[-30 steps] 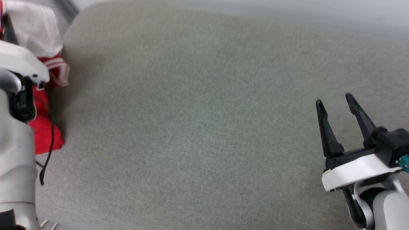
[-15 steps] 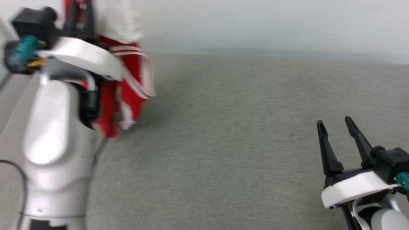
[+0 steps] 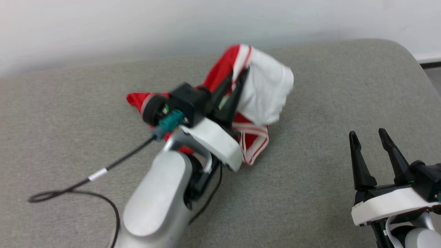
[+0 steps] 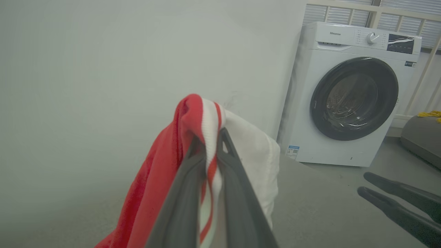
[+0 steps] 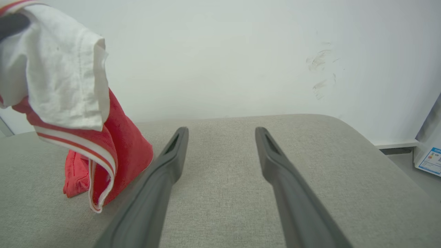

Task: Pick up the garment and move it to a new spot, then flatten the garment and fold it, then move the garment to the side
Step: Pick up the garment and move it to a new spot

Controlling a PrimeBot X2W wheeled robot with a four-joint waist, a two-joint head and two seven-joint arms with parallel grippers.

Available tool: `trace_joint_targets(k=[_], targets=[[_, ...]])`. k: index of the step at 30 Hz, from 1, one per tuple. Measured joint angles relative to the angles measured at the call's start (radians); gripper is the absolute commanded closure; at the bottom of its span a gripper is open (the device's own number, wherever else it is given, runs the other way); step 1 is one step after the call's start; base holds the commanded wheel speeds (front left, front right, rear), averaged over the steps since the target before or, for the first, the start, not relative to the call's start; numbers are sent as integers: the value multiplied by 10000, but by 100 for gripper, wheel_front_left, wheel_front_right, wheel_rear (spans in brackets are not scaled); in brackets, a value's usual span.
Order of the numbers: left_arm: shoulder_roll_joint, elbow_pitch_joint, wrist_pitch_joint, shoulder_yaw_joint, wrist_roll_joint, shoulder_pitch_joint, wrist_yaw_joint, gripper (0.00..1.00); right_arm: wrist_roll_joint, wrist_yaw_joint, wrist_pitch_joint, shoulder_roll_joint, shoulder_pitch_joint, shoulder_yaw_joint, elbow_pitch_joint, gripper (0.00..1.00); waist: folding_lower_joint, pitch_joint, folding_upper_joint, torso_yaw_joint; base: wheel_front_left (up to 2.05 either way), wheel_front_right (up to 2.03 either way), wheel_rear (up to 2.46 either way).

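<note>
Cloth hangs bunched from the left claw: the garment, red with a white sleeve and red-and-white striped trim, is pinched at the trim between the two dark fingers, which sit close together on it. In the left wrist view the striped edge runs straight up between the fingers of that claw, with red fabric falling to one side and white to the other. The garment's top is lifted while its lower red folds touch the grey fabric-covered counter, toward the far middle near the pale wall. No numbers or letters on it can be seen.

The right claw stands well apart from the garment, at the counter's near right. Its fingers are spread wide with nothing between them, as the right wrist view shows, where the garment hangs to the upper left.

Beyond the counter stands a white washing machine with its round dark door shut; what is in the drum cannot be made out. "Hisense" is printed on its top panel beside a dial, and a small sticker low on the front is too small to read. A black cable loops over the counter beside the left arm.
</note>
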Motion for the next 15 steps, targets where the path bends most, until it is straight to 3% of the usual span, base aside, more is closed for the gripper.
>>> trace_joint_targets(k=[7, 14, 15], targets=[[33, 1012, 38, -690, -115, 1338, 499, 100, 192, 0, -265, 2, -197, 33, 211, 0, 1, 720, 0, -416, 0, 0, 0], [278, 2069, 23, -1009, -44, 1902, 449, 100, 232, 0, -382, 2, -426, 61, 433, 0, 2, 1112, 0, -257, 0, 0, 0], [265, 2125, -8, -1060, -48, 1915, 401, 74, 232, 0, -384, 4, -430, 48, 451, 0, 2, 1113, 0, -196, 0, 0, 0]])
